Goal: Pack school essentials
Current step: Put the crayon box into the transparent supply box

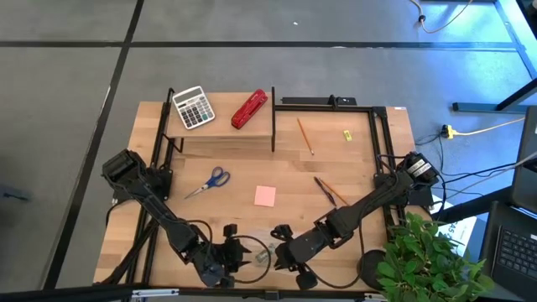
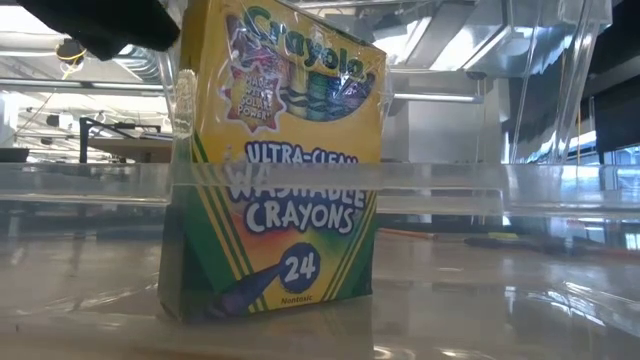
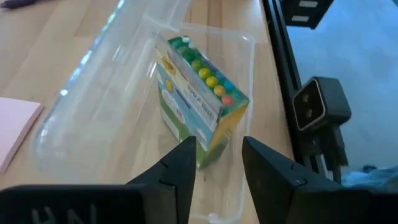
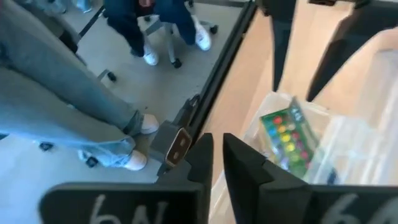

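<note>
**Crayons in the box, rest still out**

Crayon box (image 3: pixel 198 106) stands upright inside the clear box (image 3: pixel 74 118), so one item looks packed. Left gripper (image 3: pixel 217 163) sits just beside the clear box, fingers slightly apart, holding nothing. Right gripper (image 4: pixel 217 158) is above the crayons, fingers nearly together, empty. Scissors (image 1: pixel 210 180), pink pad (image 1: pixel 265 195) and pencils (image 1: pixel 304 135) lie on the worktop (image 1: pixel 352 168), well apart from the clear box, probably next.

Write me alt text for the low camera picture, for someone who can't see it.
A Crayola washable crayons box, yellow and green, stands upright inside a clear plastic container, filling the left half of the picture. A dark part of a robot arm shows at the top left corner; a blurred room lies behind.
</note>
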